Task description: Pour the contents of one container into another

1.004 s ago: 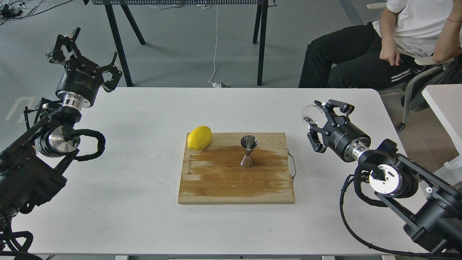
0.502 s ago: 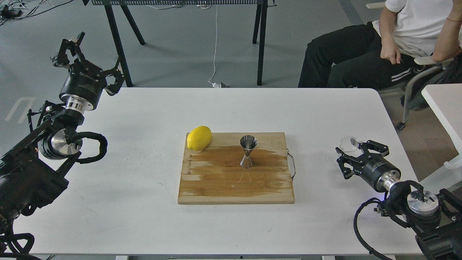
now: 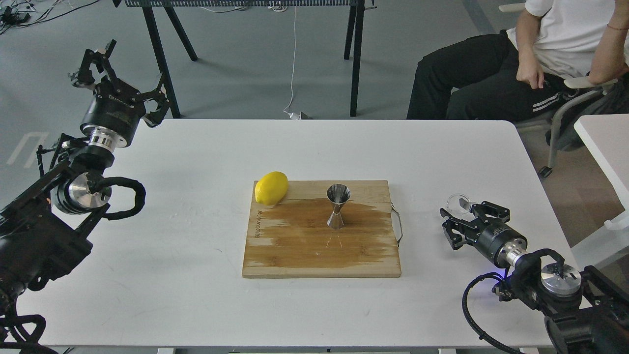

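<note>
The steel jigger (image 3: 338, 206) stands upright near the middle of a wooden cutting board (image 3: 314, 255), which shows a dark wet stain around the jigger. Right of the board, low over the table, my right gripper (image 3: 463, 212) holds the small clear plastic cup (image 3: 459, 202) between its fingertips. The cup is tilted and I cannot tell whether anything is in it. It is well apart from the jigger. My left gripper (image 3: 125, 73) is raised at the table's far left corner, fingers spread open and empty.
A yellow lemon (image 3: 271, 187) lies on the board's far left corner. A metal handle (image 3: 399, 223) sticks out of the board's right side. A seated person (image 3: 530, 54) is beyond the table's far right corner. Another table's edge (image 3: 602, 142) is at the right.
My right arm has come down and pulled back toward the table's front right with the cup, then shifted slightly left. The left arm has barely moved.
</note>
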Tool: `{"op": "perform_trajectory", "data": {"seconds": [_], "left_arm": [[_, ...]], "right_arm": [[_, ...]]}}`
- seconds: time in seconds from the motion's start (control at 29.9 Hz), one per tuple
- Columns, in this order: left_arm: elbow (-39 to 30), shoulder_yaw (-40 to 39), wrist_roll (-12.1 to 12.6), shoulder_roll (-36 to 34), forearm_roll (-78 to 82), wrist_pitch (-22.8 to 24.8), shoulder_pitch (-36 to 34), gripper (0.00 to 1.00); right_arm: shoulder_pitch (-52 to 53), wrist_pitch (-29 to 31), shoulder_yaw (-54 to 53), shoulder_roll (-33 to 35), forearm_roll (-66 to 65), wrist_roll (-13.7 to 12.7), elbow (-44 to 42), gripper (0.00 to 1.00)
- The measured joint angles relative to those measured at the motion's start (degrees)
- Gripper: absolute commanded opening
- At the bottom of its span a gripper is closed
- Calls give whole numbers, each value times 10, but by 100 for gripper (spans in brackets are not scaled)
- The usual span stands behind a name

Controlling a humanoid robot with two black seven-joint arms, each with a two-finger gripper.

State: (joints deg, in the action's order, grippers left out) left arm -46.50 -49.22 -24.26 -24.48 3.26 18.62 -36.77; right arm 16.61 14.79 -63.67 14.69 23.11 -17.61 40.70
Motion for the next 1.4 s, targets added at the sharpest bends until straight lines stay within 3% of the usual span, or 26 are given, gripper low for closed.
{"op": "perform_trajectory", "data": {"seconds": [0.57, 0.67, 0.7, 0.74, 0.9, 1.24, 1.4], "left_arm": [[0, -1, 0, 1, 0, -3, -2, 100], [0, -1, 0, 1, 0, -3, -2, 100], [0, -1, 0, 1, 0, -3, -2, 100], [0, -1, 0, 1, 0, -3, -2, 100], [0, -1, 0, 0, 0, -3, -2, 100], [0, -2, 0, -1, 0, -2, -2, 100], [0, -4, 0, -3, 0, -3, -2, 100]], "right_arm": [[-4, 1, 0, 2, 0, 3, -9, 60], [-4, 1, 0, 2, 0, 5, -9, 76], [-3, 1, 0, 2, 0, 5, -9, 91], [-2, 2, 0, 2, 0, 5, -8, 97], [1, 11, 0, 5, 0, 7, -3, 98], [19, 105, 6, 7, -7, 8, 3, 99], [35, 129, -6, 29, -7, 33, 4, 100]]}}
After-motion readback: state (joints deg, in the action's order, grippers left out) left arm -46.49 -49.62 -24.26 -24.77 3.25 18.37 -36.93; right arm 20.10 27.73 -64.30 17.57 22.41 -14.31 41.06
